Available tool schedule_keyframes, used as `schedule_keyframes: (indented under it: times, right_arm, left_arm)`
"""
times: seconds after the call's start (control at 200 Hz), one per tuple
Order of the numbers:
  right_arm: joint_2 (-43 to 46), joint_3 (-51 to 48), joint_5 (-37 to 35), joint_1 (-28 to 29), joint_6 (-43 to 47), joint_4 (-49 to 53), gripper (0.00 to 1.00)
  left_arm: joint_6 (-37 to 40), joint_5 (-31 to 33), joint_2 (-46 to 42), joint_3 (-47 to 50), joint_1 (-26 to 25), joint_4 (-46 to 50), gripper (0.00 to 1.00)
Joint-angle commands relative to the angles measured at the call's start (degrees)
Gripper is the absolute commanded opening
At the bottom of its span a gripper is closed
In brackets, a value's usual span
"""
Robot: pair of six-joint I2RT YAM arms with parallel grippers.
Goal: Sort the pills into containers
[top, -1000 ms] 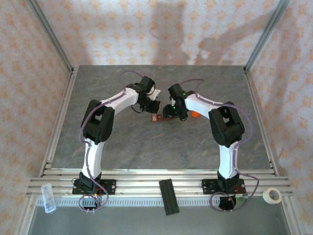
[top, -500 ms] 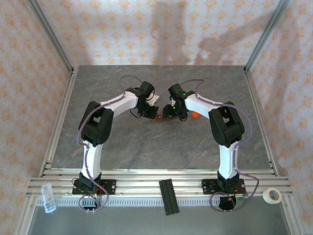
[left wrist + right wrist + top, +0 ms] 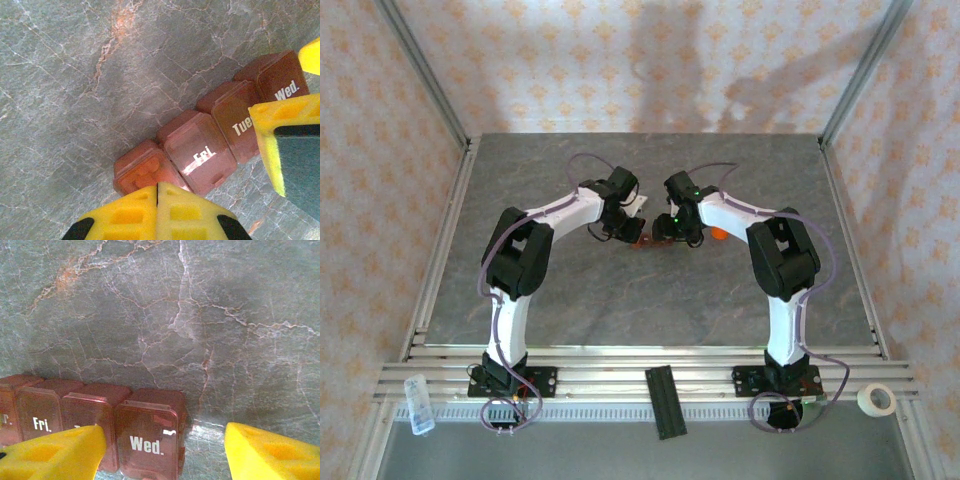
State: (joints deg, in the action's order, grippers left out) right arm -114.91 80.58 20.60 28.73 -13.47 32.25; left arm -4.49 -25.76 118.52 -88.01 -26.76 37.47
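Left wrist view: containers [image 3: 200,150], a red-brown row of joined lidded boxes, lie by my left fingers [image 3: 155,210]. Both tips are over the end box. The left fingers are shut, gripping nothing. A second ago they hung back behind the row, which sat uncovered on the table. Since then the left arm has edged in over it. The right arm hasn't moved.

My right fingers [image 3: 55,450] are open and wide. The Wed. box sits between them and one tip covers the box next to it. Both sets are now at the same row [image 3: 642,241], so I judge I'm set up to hold it or work a lid.

The Fri., Tue. and Wed. lids look shut. The end box by my left tip has something orange inside; I can't tell its lid state. No loose pills are in sight.

Outward:
- A white part of the gripper sits just behind my left fingers.
- A small orange thing [image 3: 718,234] sits just beyond my right wrist.

The grey marbled table [image 3: 650,300] is flat, with aluminium rails at its edges. The walls [image 3: 570,70] are patterned. On the near rails are a black bar [image 3: 663,400], a tape roll [image 3: 876,400] and a clear box [image 3: 418,403].
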Motion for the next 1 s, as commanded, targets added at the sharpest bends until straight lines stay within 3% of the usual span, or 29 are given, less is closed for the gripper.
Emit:
schedule_keyframes:
  times: [0.0, 0.581, 0.736, 0.996]
  right_arm:
    - [-2.42, -2.19, -3.37, 0.28, -0.65, 1.50, 0.66]
    - [-2.16, -1.50, -3.20, 0.30, -0.54, 2.02, 0.66]
    - [-1.98, -0.57, -3.13, 0.24, -0.35, 2.76, 0.66]
    - [-1.53, 0.59, -2.98, 0.31, -0.31, 3.56, 0.66]
  left_arm:
    - [1.08, 3.28, 0.13, 0.62, -1.18, 1.81, 0.00]
    - [-0.35, 6.28, -2.36, 1.63, -2.42, -3.02, 0.00]
    - [-3.53, 6.77, -7.79, 3.83, -2.40, -10.50, 0.00]
    - [-8.51, 11.69, -22.11, 16.07, -1.24, -28.81, 0.10]
